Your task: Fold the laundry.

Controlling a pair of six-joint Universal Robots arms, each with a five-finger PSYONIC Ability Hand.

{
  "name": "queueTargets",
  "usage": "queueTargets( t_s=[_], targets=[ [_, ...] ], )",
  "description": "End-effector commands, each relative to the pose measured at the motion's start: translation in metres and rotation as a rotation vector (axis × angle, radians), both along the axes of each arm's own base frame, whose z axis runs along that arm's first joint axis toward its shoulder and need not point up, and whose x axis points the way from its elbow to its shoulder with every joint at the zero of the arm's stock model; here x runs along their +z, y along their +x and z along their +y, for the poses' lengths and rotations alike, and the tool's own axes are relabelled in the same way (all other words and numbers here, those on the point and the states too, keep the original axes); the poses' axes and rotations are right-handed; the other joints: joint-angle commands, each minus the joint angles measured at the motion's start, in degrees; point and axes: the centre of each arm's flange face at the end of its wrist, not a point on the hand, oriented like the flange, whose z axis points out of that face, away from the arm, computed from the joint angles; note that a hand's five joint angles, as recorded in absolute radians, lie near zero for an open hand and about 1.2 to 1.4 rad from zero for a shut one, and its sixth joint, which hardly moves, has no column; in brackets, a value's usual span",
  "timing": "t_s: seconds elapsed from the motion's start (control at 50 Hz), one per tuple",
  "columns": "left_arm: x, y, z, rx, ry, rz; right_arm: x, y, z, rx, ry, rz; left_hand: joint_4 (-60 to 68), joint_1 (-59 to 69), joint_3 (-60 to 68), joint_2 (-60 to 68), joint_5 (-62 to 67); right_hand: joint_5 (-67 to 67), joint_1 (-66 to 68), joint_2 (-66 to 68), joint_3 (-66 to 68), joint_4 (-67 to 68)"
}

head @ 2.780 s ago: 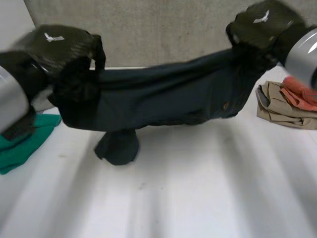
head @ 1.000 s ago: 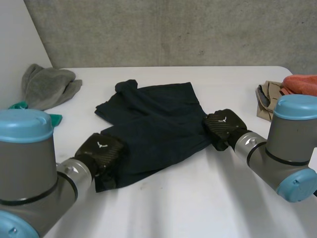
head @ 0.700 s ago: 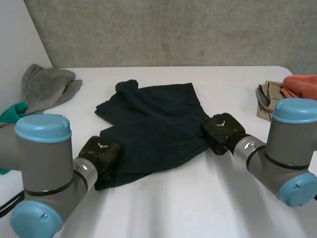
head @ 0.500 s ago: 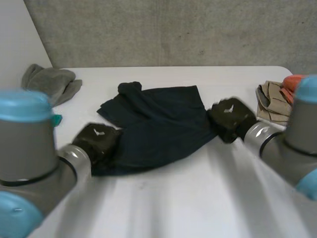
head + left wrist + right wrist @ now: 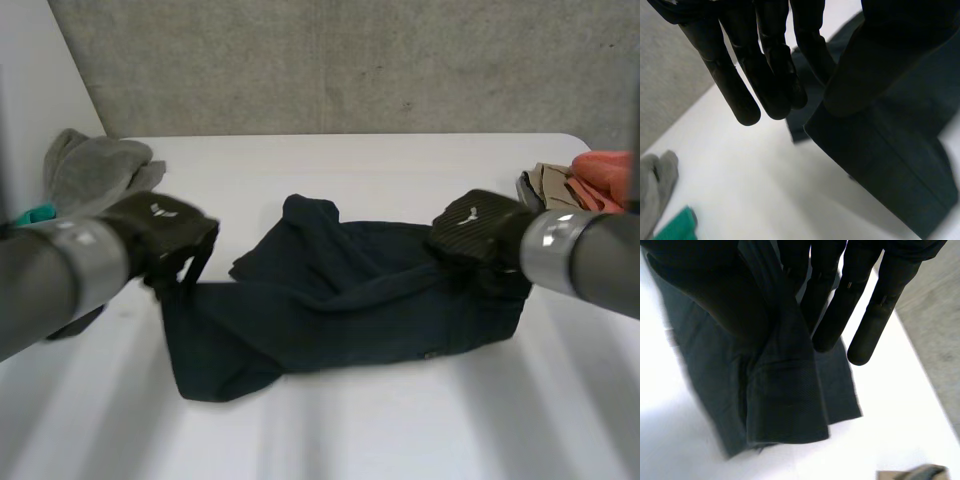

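Observation:
A dark navy garment (image 5: pixel 340 300) hangs stretched between my two hands, its lower part sagging onto the white table (image 5: pixel 400 430). My left hand (image 5: pixel 160 232) holds its left end up off the table. In the left wrist view the cloth (image 5: pixel 890 150) is pinched at the thumb beside the straight fingers (image 5: pixel 765 75). My right hand (image 5: pixel 475 232) grips the right end. In the right wrist view the fabric (image 5: pixel 775 385) is caught between the thumb and the long fingers (image 5: pixel 840 300) and hangs down in folds.
A grey cloth (image 5: pixel 95 170) and a green cloth (image 5: pixel 35 215) lie at the table's left side. Beige clothing (image 5: pixel 555 190) with an orange piece (image 5: pixel 605 170) sits at the right edge. A concrete wall stands behind the table.
Both hands have moved down toward the table, lowering the garment. The left hand kept hold of the cloth. The garment now rests partly on the table instead of hanging clear of it.

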Motion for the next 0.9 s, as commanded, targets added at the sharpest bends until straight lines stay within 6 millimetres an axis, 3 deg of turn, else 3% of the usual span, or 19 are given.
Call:
queueTargets(
  t_s=[0.02, 0.06, 0.08, 0.14, 0.16, 0.24, 0.3, 0.38, 0.44, 0.52, 0.54, 0.6, 0.62, 0.68, 0.7, 0.76, 0.84, 0.9],
  targets=[
    [0.004, -0.037, -0.081, 0.050, -0.284, 0.142, -0.012, 0.032, -0.064, -0.118, -0.169, -0.132, 11.35, 14.06, 11.80, 11.37, 12.14, 11.83, 16.68, 12.71, 11.79, 11.38],
    [0.025, -0.039, -0.101, 0.067, -0.405, 0.209, 0.004, 0.038, -0.081, -0.145, -0.278, -0.209, 11.35, 14.06, 11.80, 11.37, 12.14, 11.83, 16.68, 12.71, 11.79, 11.38],
    [0.049, -0.042, -0.113, 0.071, -0.523, 0.280, 0.028, 0.043, -0.097, -0.166, -0.412, -0.305, 11.35, 14.06, 11.80, 11.37, 12.14, 11.83, 16.68, 12.71, 11.79, 11.38],
    [0.095, -0.041, -0.127, 0.080, -0.729, 0.402, 0.064, 0.049, -0.113, -0.175, -0.603, -0.466, 11.35, 14.06, 11.80, 11.37, 12.14, 11.83, 16.68, 12.71, 11.79, 11.38],
    [0.125, -0.038, -0.128, 0.088, -0.850, 0.494, 0.090, 0.051, -0.115, -0.159, -0.723, -0.581, 11.35, 14.06, 11.80, 11.37, 12.14, 11.83, 16.68, 12.71, 11.79, 11.38],
    [0.174, -0.023, -0.128, 0.100, -1.055, 0.702, 0.141, 0.050, -0.111, -0.081, -1.001, -0.834, 11.35, 14.06, 11.80, 11.37, 12.14, 11.83, 16.68, 12.71, 11.79, 11.38],
    [0.181, -0.018, -0.128, 0.094, -1.087, 0.759, 0.157, 0.048, -0.109, -0.031, -1.119, -0.920, 11.35, 14.06, 11.80, 11.37, 12.14, 11.83, 16.68, 12.71, 11.79, 11.38],
    [0.167, -0.011, -0.131, 0.106, -1.002, 0.739, 0.152, 0.044, -0.118, -0.008, -1.114, -0.920, 11.35, 14.06, 11.80, 11.37, 12.14, 11.83, 16.68, 12.71, 11.79, 11.38],
    [0.144, -0.008, -0.130, 0.125, -0.892, 0.695, 0.129, 0.047, -0.128, -0.014, -0.992, -0.892, 11.35, 14.06, 11.80, 11.37, 12.14, 11.83, 16.68, 12.71, 11.79, 11.38],
    [0.104, -0.010, -0.126, 0.128, -0.759, 0.638, 0.082, 0.053, -0.135, -0.033, -0.802, -0.822, 11.35, 14.06, 11.80, 11.37, 12.14, 11.83, 16.68, 12.71, 11.79, 11.38],
    [0.084, -0.013, -0.124, 0.117, -0.699, 0.609, 0.060, 0.053, -0.137, -0.046, -0.730, -0.777, 11.35, 14.06, 11.80, 11.37, 12.14, 11.83, 16.68, 12.71, 11.79, 11.38],
    [0.050, -0.019, -0.116, 0.091, -0.599, 0.566, 0.026, 0.052, -0.136, -0.068, -0.632, -0.701, 11.35, 14.06, 11.80, 11.37, 12.14, 11.83, 16.68, 12.71, 11.79, 11.38],
    [0.025, -0.023, -0.111, 0.077, -0.528, 0.530, 0.004, 0.053, -0.133, -0.073, -0.575, -0.652, 11.35, 14.06, 11.80, 11.37, 12.14, 11.83, 16.68, 12.71, 11.79, 11.38],
    [-0.012, -0.026, -0.102, 0.064, -0.426, 0.460, -0.030, 0.054, -0.127, -0.064, -0.498, -0.576, 11.35, 14.06, 11.80, 11.37, 12.14, 11.83, 16.68, 12.71, 11.79, 11.38],
    [-0.034, -0.027, -0.093, 0.060, -0.360, 0.401, -0.049, 0.053, -0.121, -0.053, -0.453, -0.523, 11.35, 14.06, 11.80, 11.37, 12.14, 11.83, 16.68, 12.71, 11.79, 11.38],
    [-0.068, -0.022, -0.073, 0.057, -0.235, 0.267, -0.083, 0.050, -0.106, -0.037, -0.368, -0.405, 11.35, 14.06, 11.80, 11.37, 12.14, 11.83, 16.68, 12.71, 11.79, 11.38],
    [-0.089, -0.010, -0.048, 0.071, -0.115, 0.124, -0.103, 0.040, -0.086, -0.037, -0.253, -0.289, 11.35, 14.06, 11.80, 11.37, 12.14, 11.83, 16.68, 12.71, 11.79, 11.38],
    [-0.089, -0.003, -0.033, 0.081, -0.075, 0.070, -0.102, 0.034, -0.076, -0.048, -0.184, -0.259, 11.35, 14.06, 11.80, 11.37, 12.14, 11.83, 16.68, 12.71, 11.79, 11.38]
  ],
)
